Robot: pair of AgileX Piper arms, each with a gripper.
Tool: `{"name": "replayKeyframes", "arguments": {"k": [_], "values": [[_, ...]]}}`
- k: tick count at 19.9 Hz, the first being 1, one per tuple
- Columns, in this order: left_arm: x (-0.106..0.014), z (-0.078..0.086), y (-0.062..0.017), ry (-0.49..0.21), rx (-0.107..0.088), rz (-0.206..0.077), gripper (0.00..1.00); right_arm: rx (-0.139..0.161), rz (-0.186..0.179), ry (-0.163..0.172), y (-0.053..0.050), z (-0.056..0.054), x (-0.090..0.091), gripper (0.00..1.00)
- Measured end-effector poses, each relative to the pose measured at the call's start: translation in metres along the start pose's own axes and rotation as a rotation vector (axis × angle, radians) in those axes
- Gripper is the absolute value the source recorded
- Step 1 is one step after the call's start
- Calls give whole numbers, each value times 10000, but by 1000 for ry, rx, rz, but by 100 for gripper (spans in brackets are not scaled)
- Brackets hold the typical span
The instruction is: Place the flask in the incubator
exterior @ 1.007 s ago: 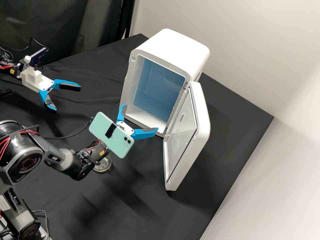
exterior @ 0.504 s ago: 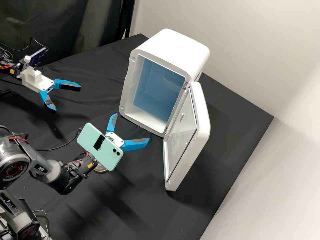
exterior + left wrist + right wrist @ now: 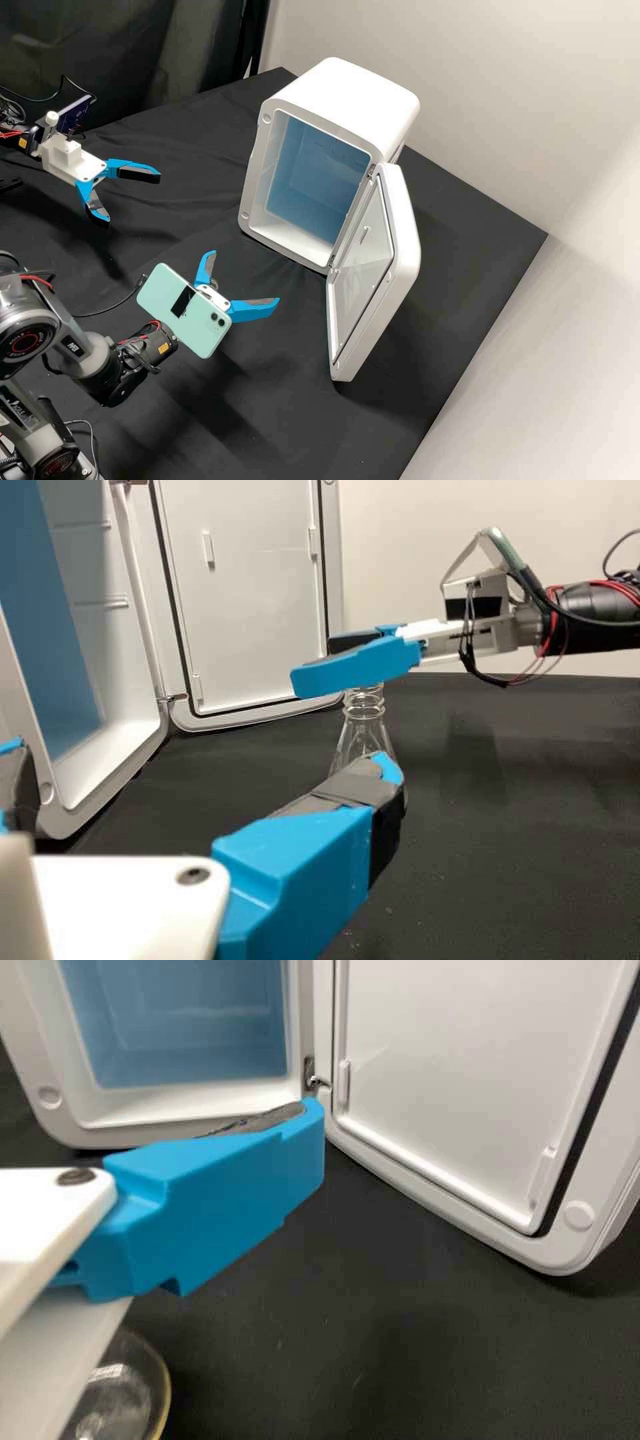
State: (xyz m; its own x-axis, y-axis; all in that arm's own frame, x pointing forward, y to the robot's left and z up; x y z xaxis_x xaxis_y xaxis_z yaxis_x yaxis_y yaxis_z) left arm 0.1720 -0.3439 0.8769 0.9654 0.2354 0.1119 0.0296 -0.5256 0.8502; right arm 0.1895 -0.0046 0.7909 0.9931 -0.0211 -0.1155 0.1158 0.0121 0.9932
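High view had my right gripper (image 3: 235, 288) low over the bench (image 3: 460, 227), in front of the incubator (image 3: 347, 100), its blue fingers spread wide and holding nothing. Across from it, my left gripper (image 3: 131, 197) hung well apart from the incubator, fingers also spread and empty. The door (image 3: 400, 227) stood swung fully open, and the blue chamber looked bare.

Left wrist view gave me the flask (image 3: 365, 735): a small clear conical one, standing upright on the bench, outside the incubator and near its open front. One finger of the right gripper crossed just above its mouth; I could not tell whether it touched the rim.

I judged the flask empty, so light, but rigid glass: slick under the pads and liable to crack or tip if knocked. The sloped body would likely squeeze out of a pinch, so I reckoned the neck, just under the lip, was the place to hold it, closing gently and keeping it upright.
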Motion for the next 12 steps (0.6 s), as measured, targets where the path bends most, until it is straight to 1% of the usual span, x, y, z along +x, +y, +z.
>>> {"name": "replayKeyframes", "arguments": {"k": [1,3,9,10,12], "values": [[1,2,0,-1,0,0,100,-2,1,6,-5,-2,-10,100],[4,10,-2,-5,0,-1,100,-23,4,11,-6,-4,-11,100],[6,17,-4,-10,2,-3,100,-20,3,22,-27,11,8,100],[6,17,-4,-10,2,-3,100,-22,2,28,-32,11,12,100],[8,23,-5,-13,2,-3,100,-38,-4,42,-53,15,24,100]]}}
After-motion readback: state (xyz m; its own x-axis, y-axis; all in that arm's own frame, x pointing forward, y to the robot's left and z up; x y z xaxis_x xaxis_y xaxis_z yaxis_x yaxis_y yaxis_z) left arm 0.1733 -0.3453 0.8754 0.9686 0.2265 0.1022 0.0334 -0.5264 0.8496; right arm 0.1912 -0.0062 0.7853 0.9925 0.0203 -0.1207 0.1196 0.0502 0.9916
